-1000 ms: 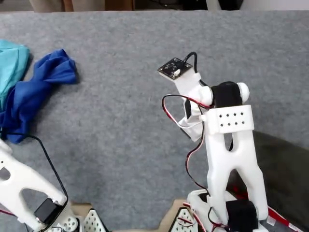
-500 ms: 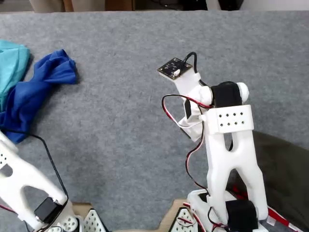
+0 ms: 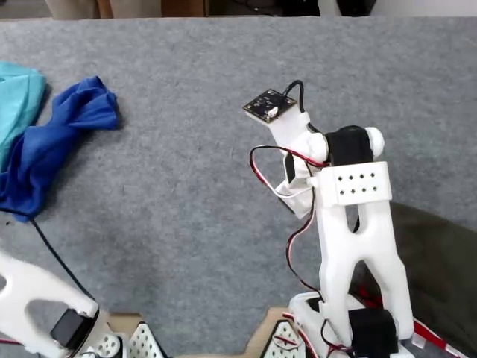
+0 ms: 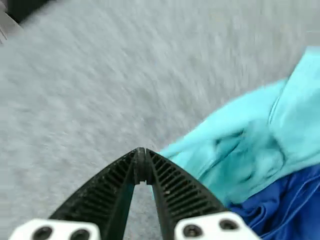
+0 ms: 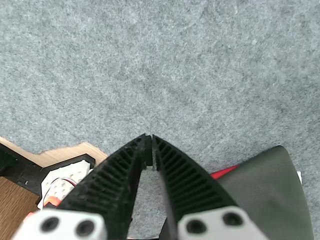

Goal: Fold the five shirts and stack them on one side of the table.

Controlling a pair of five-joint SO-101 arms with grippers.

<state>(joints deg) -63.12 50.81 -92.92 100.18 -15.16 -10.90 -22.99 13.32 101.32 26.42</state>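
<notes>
- Left gripper [image 4: 141,154]: jaws closed tip to tip, nothing held. It hangs over the grey table [image 4: 75,90], near the edge of the teal shirt [image 4: 240,145].
- Right gripper [image 5: 151,140]: jaws closed, empty, over bare table.
- Blue shirt [image 3: 56,145]: crumpled on the left arm's side, touching the teal shirt. Both are unfolded.
- Dark cloth [image 3: 440,261]: beside the right arm's base. Cannot tell whether it is a folded shirt.
- Assessment: at least two shirts remain to fold, and no finished stack is confirmed.

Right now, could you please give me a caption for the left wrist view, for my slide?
Left tool, shut and empty, over the grey table beside a crumpled turquoise shirt that touches a blue shirt.
</notes>
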